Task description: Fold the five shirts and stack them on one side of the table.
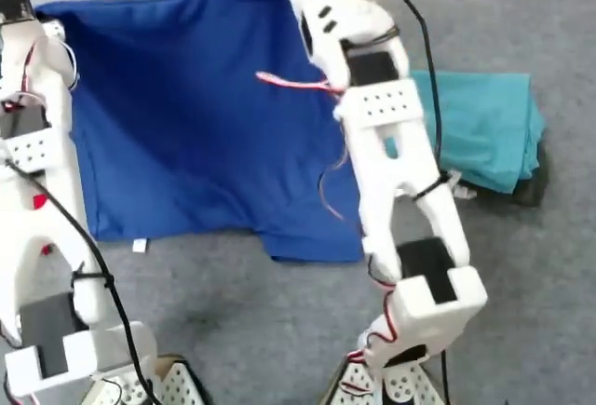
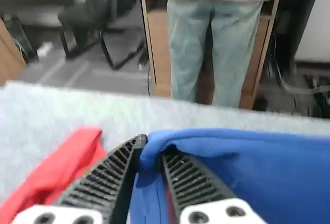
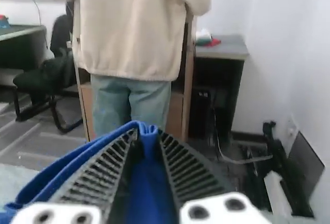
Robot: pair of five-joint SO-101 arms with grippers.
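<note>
Left gripper pinching blue shirt edge, right gripper clamping it too. Teal shirt sitting folded nearby (red shirt lying near left gripper).

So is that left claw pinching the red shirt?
No, the left gripper is shut on the blue shirt; the red shirt lies beside it.
</note>
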